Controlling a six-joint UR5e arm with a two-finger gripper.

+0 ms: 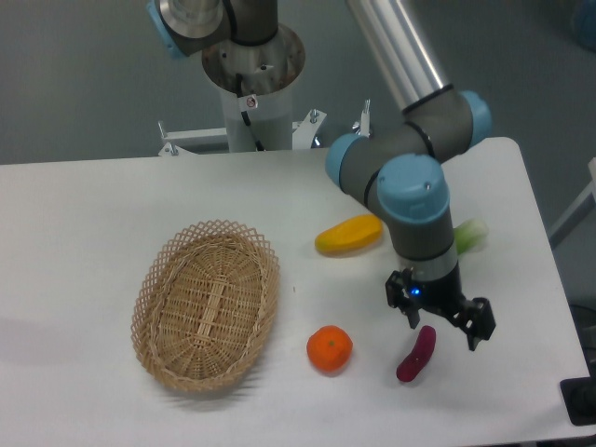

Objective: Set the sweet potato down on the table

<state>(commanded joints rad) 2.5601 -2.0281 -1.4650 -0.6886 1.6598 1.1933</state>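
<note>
The magenta-purple sweet potato (415, 354) lies on the white table (93, 214) near the front right, to the right of the orange. My gripper (443, 321) hangs well above it, fingers spread wide and open, holding nothing. One fingertip (411, 314) stands left of the sweet potato's top, the other (476, 332) to its right; neither touches it.
A round orange (330, 349) sits left of the sweet potato. An oval wicker basket (207, 303) stands at centre left. A yellow-orange oblong fruit (348, 235) lies behind, and a green vegetable (469, 235) shows partly behind the arm. The table's front edge is close.
</note>
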